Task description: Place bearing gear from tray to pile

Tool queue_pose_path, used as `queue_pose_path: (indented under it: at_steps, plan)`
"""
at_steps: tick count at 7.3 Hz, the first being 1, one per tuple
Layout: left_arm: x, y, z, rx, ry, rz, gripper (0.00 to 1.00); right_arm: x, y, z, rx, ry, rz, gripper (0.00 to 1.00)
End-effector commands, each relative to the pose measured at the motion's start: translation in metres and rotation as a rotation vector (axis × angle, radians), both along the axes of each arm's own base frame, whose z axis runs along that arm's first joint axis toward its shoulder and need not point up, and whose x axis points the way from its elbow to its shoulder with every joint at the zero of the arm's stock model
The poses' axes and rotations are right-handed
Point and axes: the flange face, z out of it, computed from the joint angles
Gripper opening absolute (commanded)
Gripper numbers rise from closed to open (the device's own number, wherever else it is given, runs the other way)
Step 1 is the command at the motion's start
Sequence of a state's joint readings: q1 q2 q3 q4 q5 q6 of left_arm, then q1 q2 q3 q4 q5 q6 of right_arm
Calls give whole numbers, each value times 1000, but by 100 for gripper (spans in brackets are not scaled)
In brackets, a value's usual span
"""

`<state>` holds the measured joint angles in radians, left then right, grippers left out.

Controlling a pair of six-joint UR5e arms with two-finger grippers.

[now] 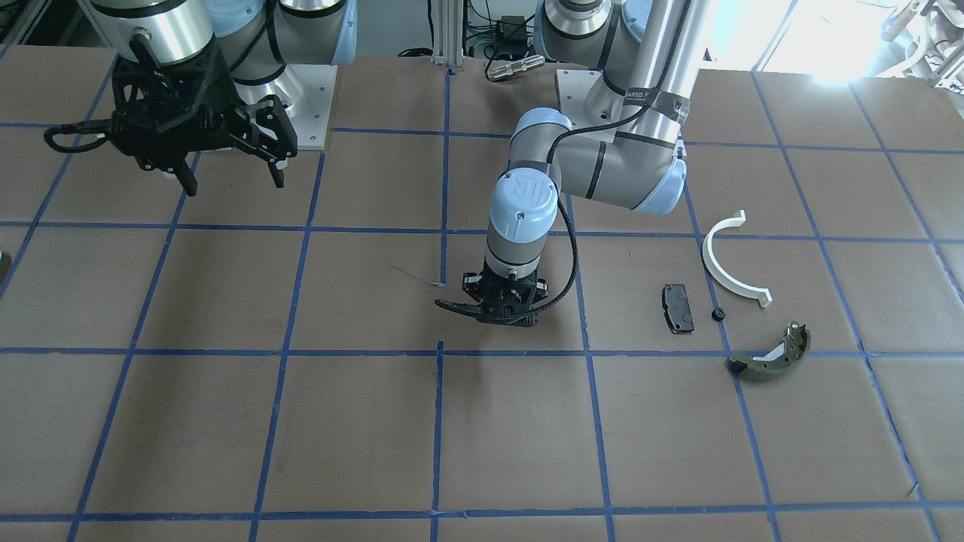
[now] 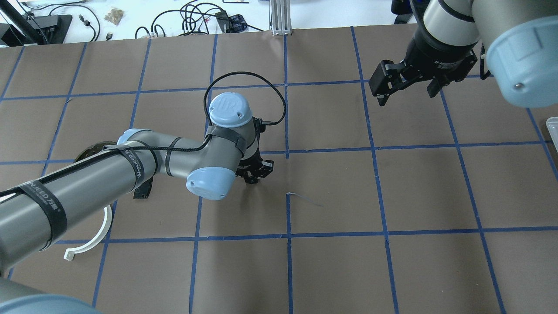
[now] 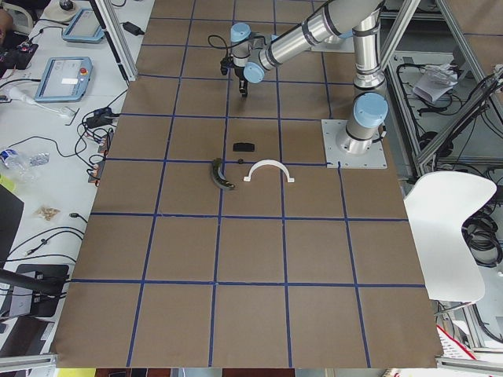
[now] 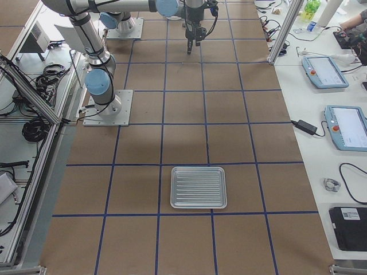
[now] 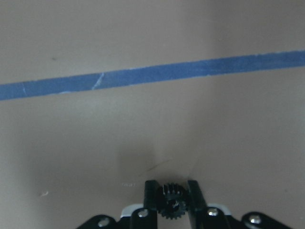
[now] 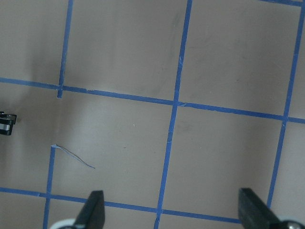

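Note:
My left gripper [image 1: 503, 316] is shut on a small black bearing gear [image 5: 171, 202]. It holds the gear just above the brown table near the middle, a grid square away from the pile. The pile holds a white plastic half-ring [image 1: 727, 263], a small black rectangular pad [image 1: 678, 307] and an olive-green brake shoe [image 1: 772, 354]. A tiny black round part [image 1: 718, 314] lies between them. My right gripper [image 1: 233, 181] is open and empty, high above the table on the other side. The ribbed metal tray [image 4: 198, 187] lies far off near the right end.
The table is brown paper with a blue tape grid [image 2: 287, 148]. A loose curl of tape [image 1: 418, 275] lies near my left gripper. In the overhead view my left arm [image 2: 87, 179] covers part of the pile. Cables and devices sit beyond the table's far edge.

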<state>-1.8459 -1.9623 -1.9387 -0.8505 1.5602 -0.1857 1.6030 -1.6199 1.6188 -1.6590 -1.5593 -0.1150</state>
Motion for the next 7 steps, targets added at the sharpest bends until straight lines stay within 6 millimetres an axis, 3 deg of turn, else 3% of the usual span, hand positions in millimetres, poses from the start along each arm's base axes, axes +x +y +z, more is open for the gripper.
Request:
queue_pose_path:
  at_steps: [1,2,5,7]
  plan:
    - [13,-17,34,-32,14,-13,4,0,-1,-2,4,-5,-1,100]
    - [29,-22,52,-17,12,-47,4,0,0,-2,4,-7,-1,100]
    - [131,-26,75,55,0,-159,1,0,0,-4,8,-7,-1,100]
    - [201,-30,78,61,-36,-132,0,1,1,-4,10,-10,1,100]
